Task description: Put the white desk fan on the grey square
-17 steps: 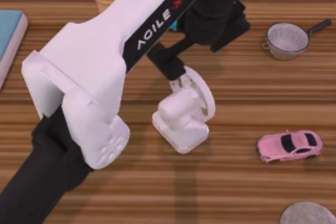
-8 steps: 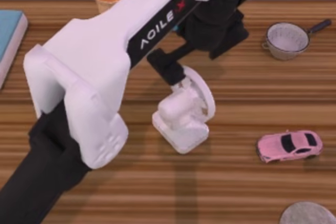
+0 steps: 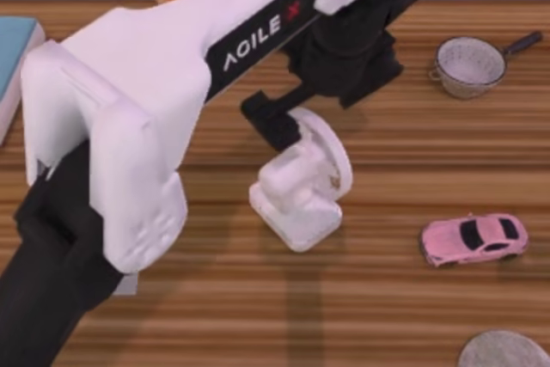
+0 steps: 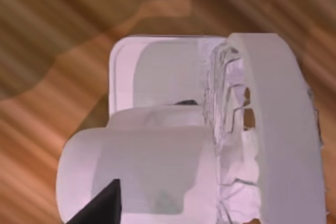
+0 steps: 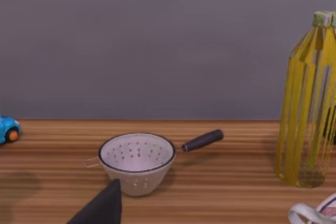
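The left gripper (image 3: 288, 131) hangs directly over the white desk fan (image 3: 301, 186), which stands mid-table just beneath it, though whether its fingers are spread or closed cannot be told.

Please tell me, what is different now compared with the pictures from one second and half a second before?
The left arm's big white link has swung toward the top view's left edge, uncovering a pale grey corner beneath it. The left gripper has stayed at the white desk fan, shifting only slightly. The fan, pink toy car and colander have not moved.
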Controlling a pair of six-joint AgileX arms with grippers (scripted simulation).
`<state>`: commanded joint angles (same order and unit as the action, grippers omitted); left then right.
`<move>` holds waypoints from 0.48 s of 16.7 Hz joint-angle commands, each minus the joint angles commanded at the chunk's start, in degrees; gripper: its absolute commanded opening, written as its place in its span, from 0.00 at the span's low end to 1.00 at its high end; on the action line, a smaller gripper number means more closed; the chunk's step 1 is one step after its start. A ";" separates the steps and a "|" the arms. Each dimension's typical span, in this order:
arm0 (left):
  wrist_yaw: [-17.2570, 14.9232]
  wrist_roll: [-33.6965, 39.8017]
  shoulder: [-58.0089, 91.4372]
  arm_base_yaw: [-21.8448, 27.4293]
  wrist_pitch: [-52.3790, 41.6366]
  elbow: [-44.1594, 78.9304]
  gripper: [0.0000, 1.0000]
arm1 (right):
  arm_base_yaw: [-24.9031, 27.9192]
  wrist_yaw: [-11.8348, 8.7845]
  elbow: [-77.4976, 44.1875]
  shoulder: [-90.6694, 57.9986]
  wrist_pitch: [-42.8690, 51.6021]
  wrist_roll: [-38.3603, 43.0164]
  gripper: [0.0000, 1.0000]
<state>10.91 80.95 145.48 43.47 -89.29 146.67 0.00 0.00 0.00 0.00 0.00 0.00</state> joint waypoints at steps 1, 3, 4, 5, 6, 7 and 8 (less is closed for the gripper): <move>0.01 -0.06 -0.76 -0.06 1.31 -2.06 1.00 | 0.00 0.00 0.00 0.00 0.00 0.00 1.00; 0.03 -0.16 -2.08 -0.17 3.60 -5.67 1.00 | 0.00 0.00 0.00 0.00 0.00 0.00 1.00; 0.03 -0.20 -2.64 -0.22 4.55 -7.17 1.00 | 0.00 0.00 0.00 0.00 0.00 0.00 1.00; 0.04 -0.23 -3.09 -0.26 5.32 -8.38 1.00 | 0.00 0.00 0.00 0.00 0.00 0.00 1.00; 0.04 -0.26 -3.43 -0.29 5.90 -9.30 1.00 | 0.00 0.00 0.00 0.00 0.00 0.00 1.00; 0.04 -0.28 -3.65 -0.31 6.28 -9.88 1.00 | 0.00 0.00 0.00 0.00 0.00 0.00 1.00; 0.04 -0.29 -3.72 -0.32 6.39 -10.07 1.00 | 0.00 0.00 0.00 0.00 0.00 0.00 1.00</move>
<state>10.95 80.66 141.76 43.15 -82.90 136.60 0.00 0.00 0.00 0.00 0.00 0.00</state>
